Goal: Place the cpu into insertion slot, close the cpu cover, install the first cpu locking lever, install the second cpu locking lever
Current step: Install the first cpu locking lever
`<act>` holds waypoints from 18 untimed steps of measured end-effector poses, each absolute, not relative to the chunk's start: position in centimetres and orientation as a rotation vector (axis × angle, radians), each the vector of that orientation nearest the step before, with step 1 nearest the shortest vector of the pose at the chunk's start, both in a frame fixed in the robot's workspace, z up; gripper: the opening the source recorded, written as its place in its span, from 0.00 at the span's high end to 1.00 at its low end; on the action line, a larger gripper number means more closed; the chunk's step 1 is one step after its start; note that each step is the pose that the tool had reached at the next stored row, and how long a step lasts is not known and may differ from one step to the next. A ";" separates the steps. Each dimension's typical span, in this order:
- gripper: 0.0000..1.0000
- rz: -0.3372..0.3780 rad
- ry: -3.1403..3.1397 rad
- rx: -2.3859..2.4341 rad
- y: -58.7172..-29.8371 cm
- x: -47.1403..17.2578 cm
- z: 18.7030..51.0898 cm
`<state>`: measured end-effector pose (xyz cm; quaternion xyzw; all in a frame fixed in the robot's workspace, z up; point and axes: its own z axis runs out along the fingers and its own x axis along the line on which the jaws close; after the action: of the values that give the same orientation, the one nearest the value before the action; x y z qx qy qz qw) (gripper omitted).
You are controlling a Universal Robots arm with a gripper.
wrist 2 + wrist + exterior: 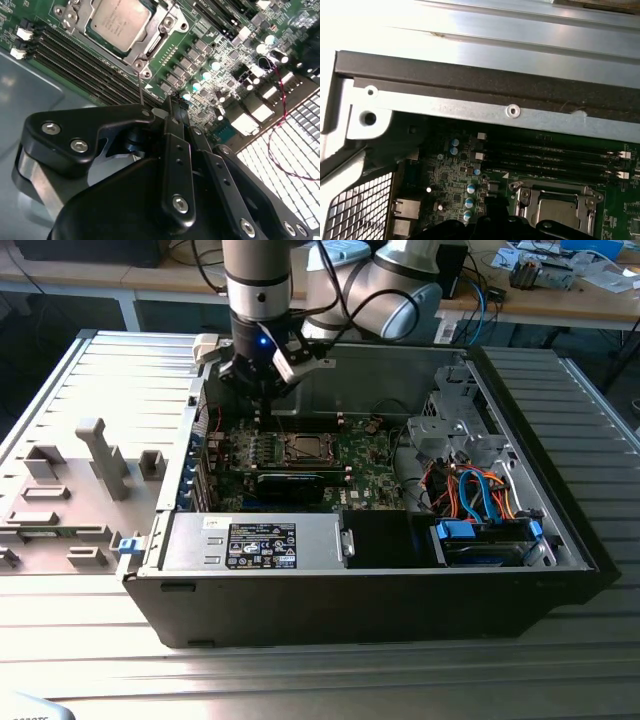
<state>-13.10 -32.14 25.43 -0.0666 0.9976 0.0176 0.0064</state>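
Presently the cpu point(120, 22) sits seated in the insertion slot point(303, 448) on the green motherboard point(365, 465), with the cpu cover point(162, 35) closed down around it in the second wrist view. Gripper point(258, 390) hangs over the board just beside the socket, toward the exterior view's left; it is clenched, with nothing held. Computer case point(400, 590) rests on the table point(320, 680).

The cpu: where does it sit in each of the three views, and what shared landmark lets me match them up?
Exterior view: the cpu lies in its socket mid-board, just below the gripper.
Second wrist view: the cpu is framed by the cpu cover.
First wrist view: the cpu sits beside the dark gripper body.
Shared landmark: the long black memory slots running alongside the socket in both wrist views.
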 end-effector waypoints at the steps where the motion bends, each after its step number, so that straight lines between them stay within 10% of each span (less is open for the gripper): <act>1: 0.89 0.055 3.120 -0.208 -32.1 -13.2 25.6; 18: 0.89 0.048 3.118 -0.208 -30.4 -13.4 26.1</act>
<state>-13.38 -30.35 26.06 -0.0666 0.9976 0.0154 0.0083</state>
